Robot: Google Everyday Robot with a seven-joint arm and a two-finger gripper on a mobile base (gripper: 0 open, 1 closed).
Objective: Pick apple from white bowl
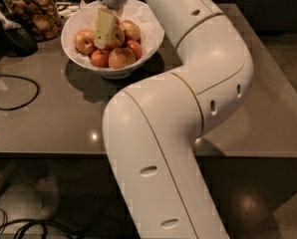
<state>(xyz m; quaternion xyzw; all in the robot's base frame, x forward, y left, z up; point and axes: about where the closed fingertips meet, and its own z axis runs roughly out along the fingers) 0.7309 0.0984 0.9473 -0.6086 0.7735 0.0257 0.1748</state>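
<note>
The white bowl (74, 54), lined with crinkled paper, stands on the table at the back left and holds several apples. My gripper (106, 38) reaches down from the top edge into the middle of the pile. It sits against the left side of the apple (116, 36), a pale yellow and red-orange fruit at the pile's centre, partly hidden behind the gripper. An orange-yellow apple (121, 58) lies at the front, and red apples lie at the left (84, 41) and the right (135, 48).
My white arm (188, 98) bends across the table's middle and right and hides much of it. A glass jar of brown snacks (35, 14) stands left of the bowl. A dark object (14, 39) and a black cable (16, 91) lie at the left. The table's front edge (49, 152) runs below.
</note>
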